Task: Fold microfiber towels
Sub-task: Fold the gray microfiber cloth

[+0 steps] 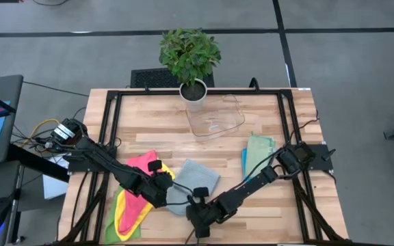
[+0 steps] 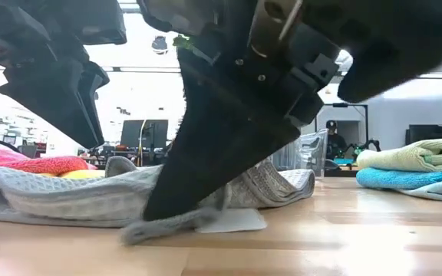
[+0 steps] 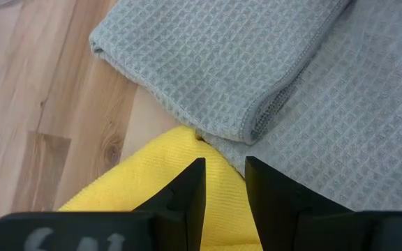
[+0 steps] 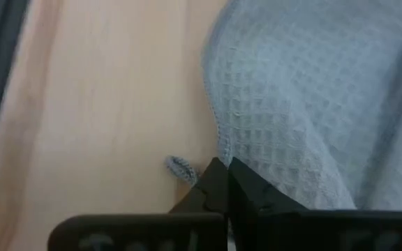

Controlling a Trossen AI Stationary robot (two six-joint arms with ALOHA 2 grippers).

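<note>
With some towels (image 1: 257,152) already stacked, the right end effector (image 4: 223,183) had pinched shut on the unfolded grey towel's (image 1: 195,179) edge.

Two dark, near-black jointed arms of boxy links. Left arm (image 1: 108,164) with a round silvery-white cap at the base joint and yellow and red cables trailing beside it. Right arm (image 1: 265,176) with black cabling at the shoulder block. Each end effector a black housing with two flat, tapering matte fingers (image 3: 187,195); faint grey embossed markings along the housing edge.
</note>
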